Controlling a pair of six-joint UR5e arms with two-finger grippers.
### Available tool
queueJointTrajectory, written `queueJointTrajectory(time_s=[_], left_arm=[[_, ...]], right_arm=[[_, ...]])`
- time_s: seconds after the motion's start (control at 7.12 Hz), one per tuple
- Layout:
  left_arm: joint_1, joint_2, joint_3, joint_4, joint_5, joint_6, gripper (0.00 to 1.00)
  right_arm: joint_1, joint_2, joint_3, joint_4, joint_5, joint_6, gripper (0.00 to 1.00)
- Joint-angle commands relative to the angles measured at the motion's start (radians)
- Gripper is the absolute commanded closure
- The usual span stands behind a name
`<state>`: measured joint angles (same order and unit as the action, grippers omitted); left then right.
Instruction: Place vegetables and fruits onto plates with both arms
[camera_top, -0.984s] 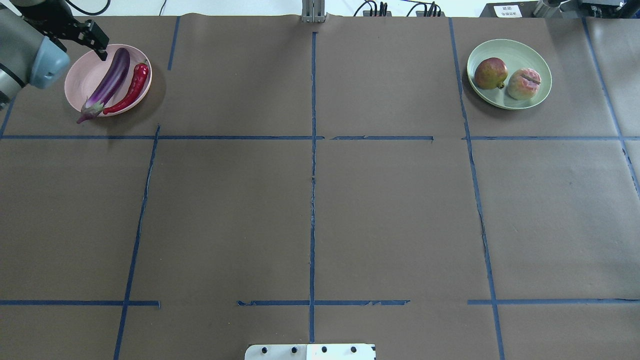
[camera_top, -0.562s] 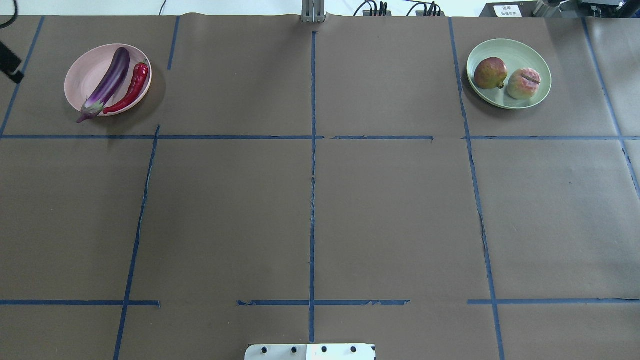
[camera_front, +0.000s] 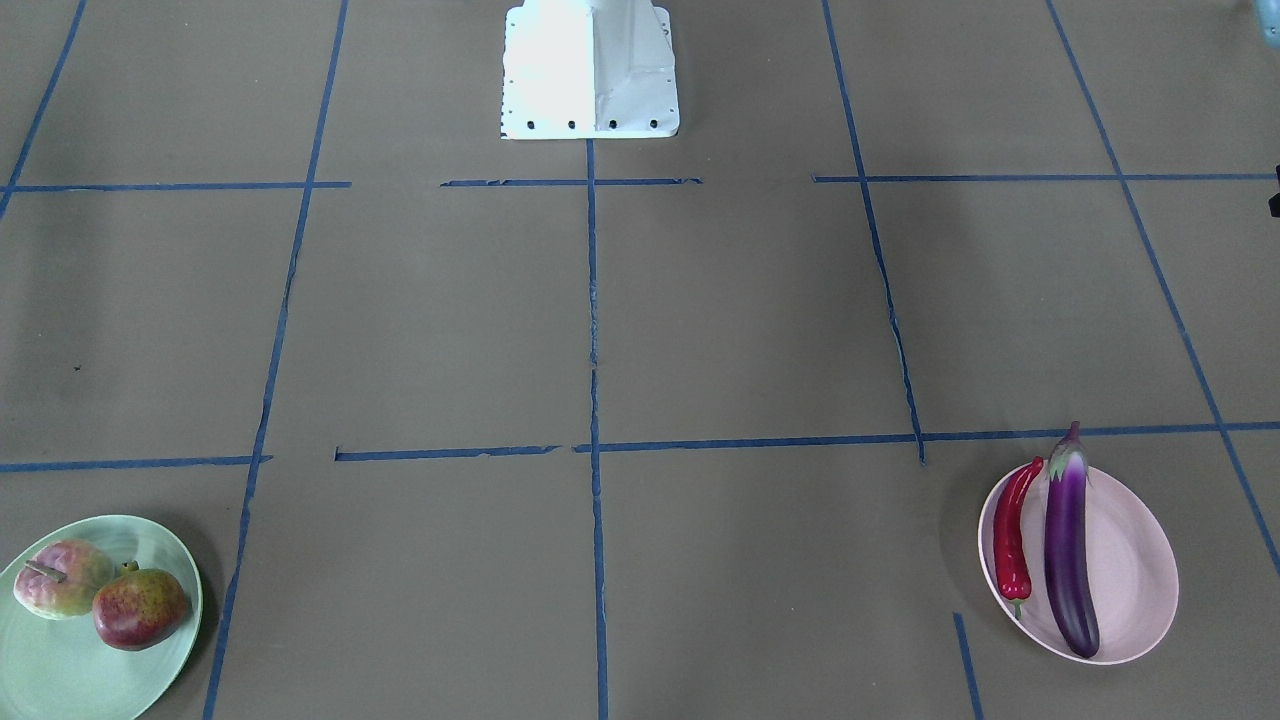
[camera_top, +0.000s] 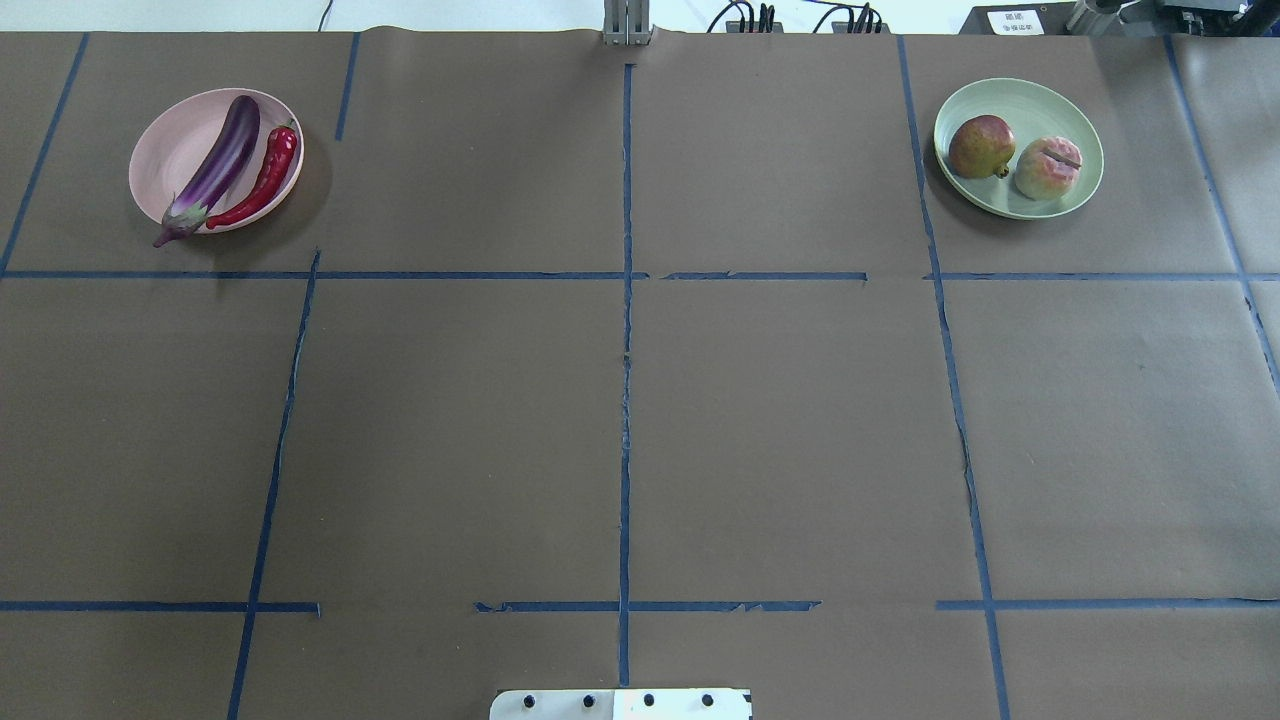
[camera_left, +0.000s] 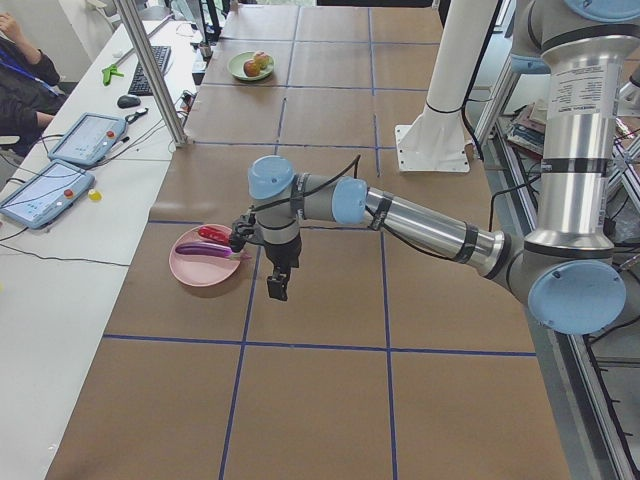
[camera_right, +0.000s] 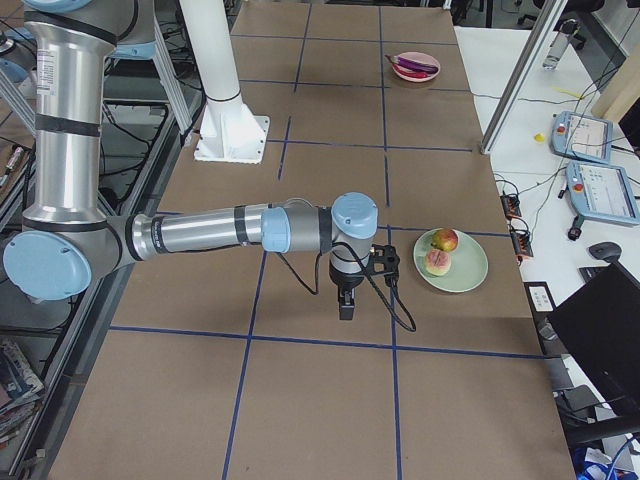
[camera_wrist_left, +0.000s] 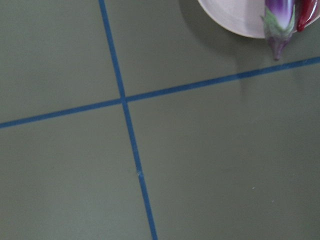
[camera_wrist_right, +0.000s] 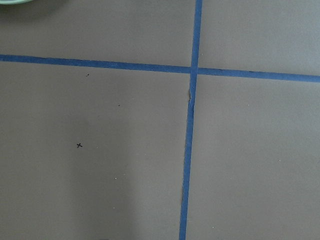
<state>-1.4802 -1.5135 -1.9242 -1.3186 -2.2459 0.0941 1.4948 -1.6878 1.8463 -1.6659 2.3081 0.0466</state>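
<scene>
Left pincer (camera_left: 277, 288) and right pincer (camera_right: 345, 305) point downward; whether spread, I cannot tell.

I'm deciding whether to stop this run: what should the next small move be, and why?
Probably just draw both arms back to rest; no pick seems left. The eggplant and chili pepper lie on the pink plate, the pomegranate and peach on the green plate, and the left gripper and right gripper hang over the table near their plates.
</scene>
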Motion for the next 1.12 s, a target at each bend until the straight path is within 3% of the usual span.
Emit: queueJointTrajectory(time_s=[0.0, 0.28, 0.98], left_arm=[[-0.047, 0.108, 0.005, -0.077, -0.001, 0.049, 0.00], [-0.049, 0.165, 0.030, -0.116, -0.128, 0.047, 0.00], [-0.049, 0.170, 0.043, -0.107, -0.124, 0.039, 0.00]], right_arm=[[0.001, -0.001, 0.002, 0.000, 0.004, -0.001, 0.00], [0.001, -0.006, 0.005, 0.000, 0.005, -0.001, 0.00], [0.001, -0.029, 0.020, 0.000, 0.002, 0.007, 0.00]])
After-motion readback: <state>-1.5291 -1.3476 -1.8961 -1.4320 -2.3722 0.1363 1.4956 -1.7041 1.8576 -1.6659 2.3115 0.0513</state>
